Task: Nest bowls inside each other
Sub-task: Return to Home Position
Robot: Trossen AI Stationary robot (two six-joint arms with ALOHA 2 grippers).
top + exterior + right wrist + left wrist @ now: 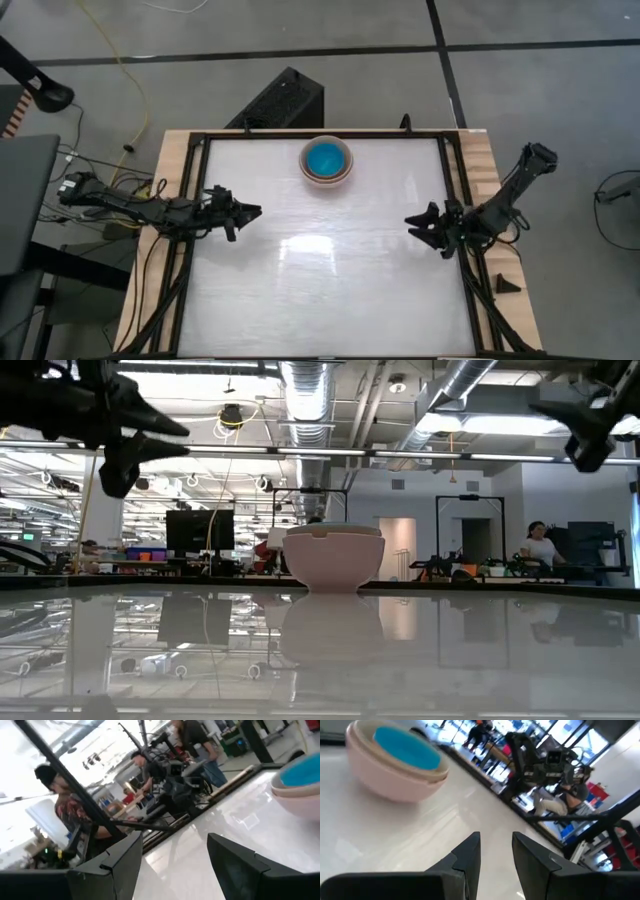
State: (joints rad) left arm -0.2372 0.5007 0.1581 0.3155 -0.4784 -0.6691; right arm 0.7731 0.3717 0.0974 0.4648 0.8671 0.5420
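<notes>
Overhead first: the nest of bowls (327, 161) sits at the far middle of the table (330, 290), with the blue bowl (325, 157) innermost, the pink bowl (304, 165) outermost and thin rims of others between. The left gripper (248, 210) is well apart from the nest on its left and nearer side; the right gripper (420, 220) mirrors it on the right. Both point inward and carry nothing. My reading is that the arms are parked wide to leave the finished nest undisturbed, with no stacking left to do. Low view: only the pink bowl's wall (333, 560) shows, foot flat on the table, rim level. The left gripper (150, 435) and right gripper (575, 420) hang high to either side of the nest. Left wrist view: the left gripper (496, 837) has its fingers a little apart and empty, with the nest (395, 765) well ahead. Right wrist view: the right gripper (175, 840) is spread wide and empty, and the nest (300, 785) is off at the frame's edge. The bowls are round, so they have no long axis across the table. The stacking axis runs vertical and the mouths face up.
</notes>
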